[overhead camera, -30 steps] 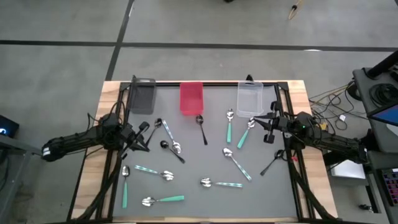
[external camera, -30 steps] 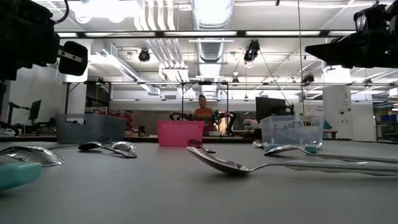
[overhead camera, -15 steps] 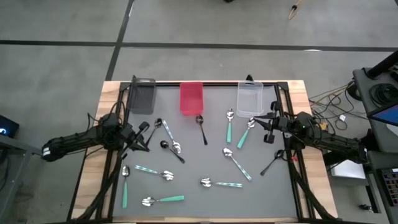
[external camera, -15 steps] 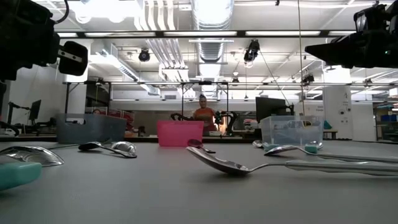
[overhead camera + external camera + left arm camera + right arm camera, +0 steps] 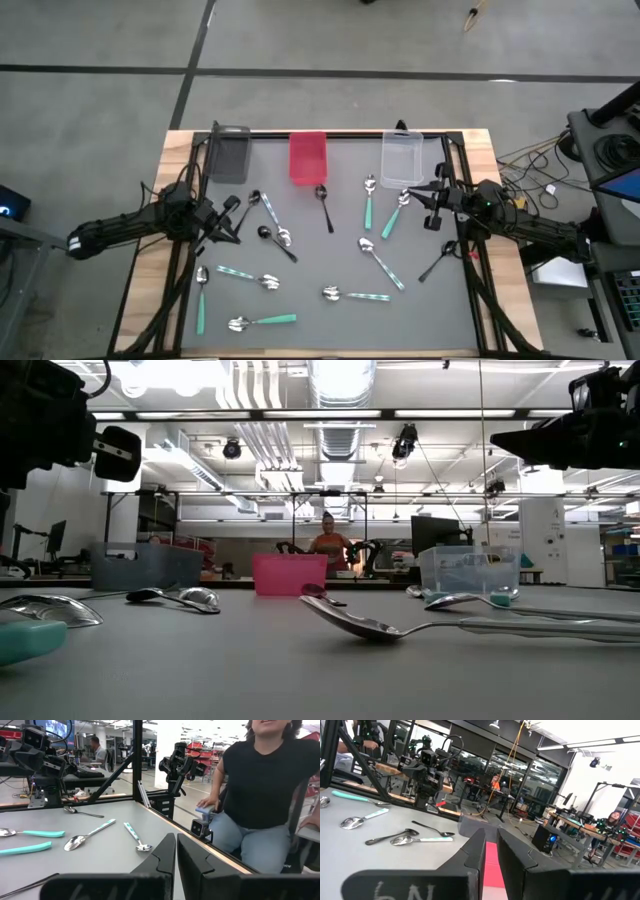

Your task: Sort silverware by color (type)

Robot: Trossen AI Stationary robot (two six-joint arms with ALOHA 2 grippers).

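The silverware lies scattered flat on the grey mat point(image 5: 330, 250). There are teal-handled spoons point(image 5: 368, 205), pale patterned-handled spoons point(image 5: 382, 262) and all-black spoons point(image 5: 323, 205). My left gripper point(image 5: 232, 215) hovers level over the mat's left side, shut and holding nothing; the left wrist view shows its fingers point(image 5: 176, 855) together. My right gripper point(image 5: 425, 195) hovers level over the mat's right side near the clear bin. In the right wrist view only a thin slit shows between its fingers point(image 5: 490, 852), with nothing in it. Both hang high in the low view point(image 5: 118, 453) point(image 5: 540, 445).
Three bins stand along the far edge: grey point(image 5: 229, 155), red point(image 5: 307, 157) and clear point(image 5: 403, 160). A black frame rail point(image 5: 180, 270) runs along each side of the mat. A seated person point(image 5: 260, 795) is beside the table, and another person point(image 5: 327, 540) is far behind it.
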